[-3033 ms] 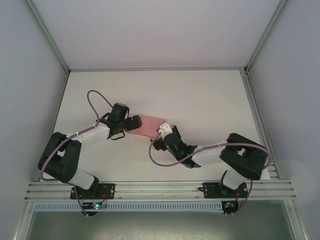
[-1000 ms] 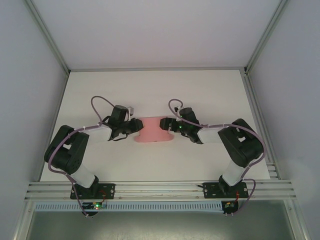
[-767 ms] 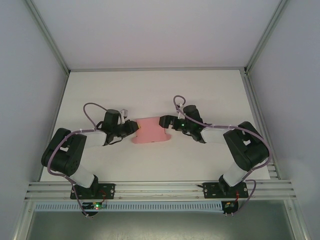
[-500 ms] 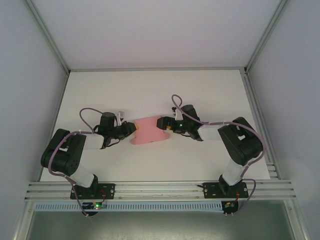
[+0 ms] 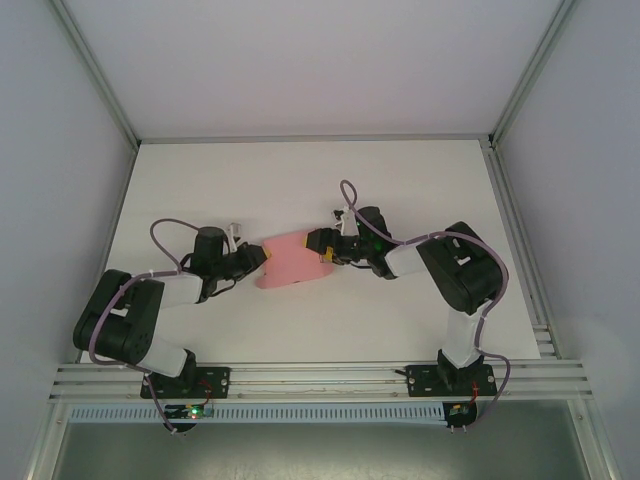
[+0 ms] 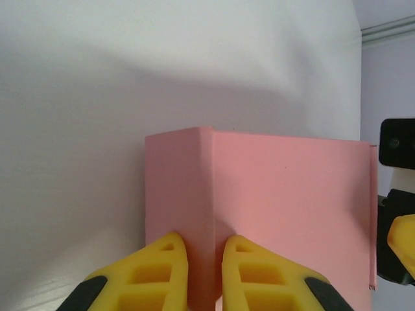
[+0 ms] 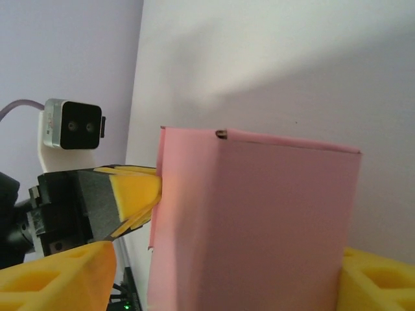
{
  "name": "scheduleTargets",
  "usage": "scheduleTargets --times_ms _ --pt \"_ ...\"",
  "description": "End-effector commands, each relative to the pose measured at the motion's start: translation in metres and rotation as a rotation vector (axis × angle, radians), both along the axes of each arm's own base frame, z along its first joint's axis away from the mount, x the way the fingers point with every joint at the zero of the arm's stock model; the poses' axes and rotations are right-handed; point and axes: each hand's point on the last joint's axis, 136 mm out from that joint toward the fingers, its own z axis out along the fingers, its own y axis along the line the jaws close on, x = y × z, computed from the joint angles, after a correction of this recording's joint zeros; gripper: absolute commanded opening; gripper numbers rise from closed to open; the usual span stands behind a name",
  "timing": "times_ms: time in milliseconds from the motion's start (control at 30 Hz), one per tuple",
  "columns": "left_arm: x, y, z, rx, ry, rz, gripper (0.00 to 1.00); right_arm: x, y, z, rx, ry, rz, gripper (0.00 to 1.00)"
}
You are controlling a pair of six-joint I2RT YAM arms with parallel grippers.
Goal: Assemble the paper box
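The pink paper box (image 5: 290,264) lies tilted on the white table (image 5: 400,190) between my two arms, partly folded up. My left gripper (image 5: 256,262) is at its left end. In the left wrist view the yellow fingers (image 6: 162,272) are shut on an upright fold of the pink box (image 6: 292,207), with the left gripper (image 6: 206,245) pinching that crease. My right gripper (image 5: 322,245) is at the box's right end. In the right wrist view the right gripper (image 7: 227,265) stands open, its fingers (image 7: 58,282) wide apart on either side of the box (image 7: 259,220), with a gap on the left side.
The white table has bare room behind and in front of the box. Metal frame rails (image 5: 320,378) run along the near edge and grey walls (image 5: 60,200) close in the sides. The left gripper's yellow finger (image 7: 123,191) and its camera (image 7: 71,126) face my right wrist.
Both grippers shifted left with the box, which tilted and slid slightly toward the near left. The right arm's elbow folded in and the left arm drew back.
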Motion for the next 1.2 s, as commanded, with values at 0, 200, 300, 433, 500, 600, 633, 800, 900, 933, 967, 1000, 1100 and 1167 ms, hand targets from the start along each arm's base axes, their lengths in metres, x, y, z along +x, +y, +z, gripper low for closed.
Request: scheduleTargets --times_ms 0,200,300,433,500,600,633,800,900,933,967,1000,1100,1167 --pt "-0.001 0.0 0.005 0.002 -0.021 -0.001 0.05 -0.013 0.018 0.041 0.116 -0.078 0.109 0.62" --pt "0.006 -0.001 0.027 0.015 -0.096 -0.015 0.16 -0.009 0.014 0.042 0.091 -0.053 0.072 0.41" --pt "0.012 0.003 0.051 0.093 -0.183 -0.031 0.5 -0.003 0.004 0.04 0.072 -0.009 0.005 0.39" --pt "0.032 0.021 0.093 0.443 -0.372 -0.05 0.89 0.005 -0.027 0.025 0.015 0.128 -0.14 0.4" --pt "0.032 -0.002 0.134 0.473 -0.531 -0.215 1.0 0.005 -0.042 0.016 -0.012 0.224 -0.175 0.39" --pt "0.0 -0.052 0.169 0.483 -0.754 -0.573 1.0 0.003 -0.057 0.018 0.016 0.329 -0.205 0.38" --pt "-0.021 -0.067 0.166 0.533 -0.797 -0.735 1.0 0.003 -0.062 0.022 0.033 0.373 -0.208 0.38" --pt "-0.051 -0.088 0.122 1.044 -0.864 -1.143 1.0 -0.006 -0.092 0.023 0.02 0.567 -0.314 0.38" --pt "-0.042 -0.094 0.111 1.146 -0.901 -1.183 1.0 -0.01 -0.107 0.036 0.066 0.646 -0.382 0.41" --pt "-0.038 -0.097 0.111 1.158 -0.911 -1.18 1.0 -0.01 -0.112 0.04 0.08 0.658 -0.411 0.41" --pt "-0.035 -0.1 0.111 1.157 -0.924 -1.179 1.0 -0.012 -0.117 0.042 0.085 0.676 -0.428 0.41" --pt "-0.032 -0.105 0.111 1.153 -0.941 -1.177 1.0 -0.016 -0.12 0.045 0.089 0.697 -0.432 0.41" --pt "-0.024 -0.12 0.108 1.178 -0.999 -1.181 0.98 -0.021 -0.119 0.052 0.102 0.722 -0.415 0.4" --pt "-0.014 -0.128 0.106 1.197 -1.043 -1.154 0.98 -0.025 -0.118 0.051 0.115 0.762 -0.411 0.39"
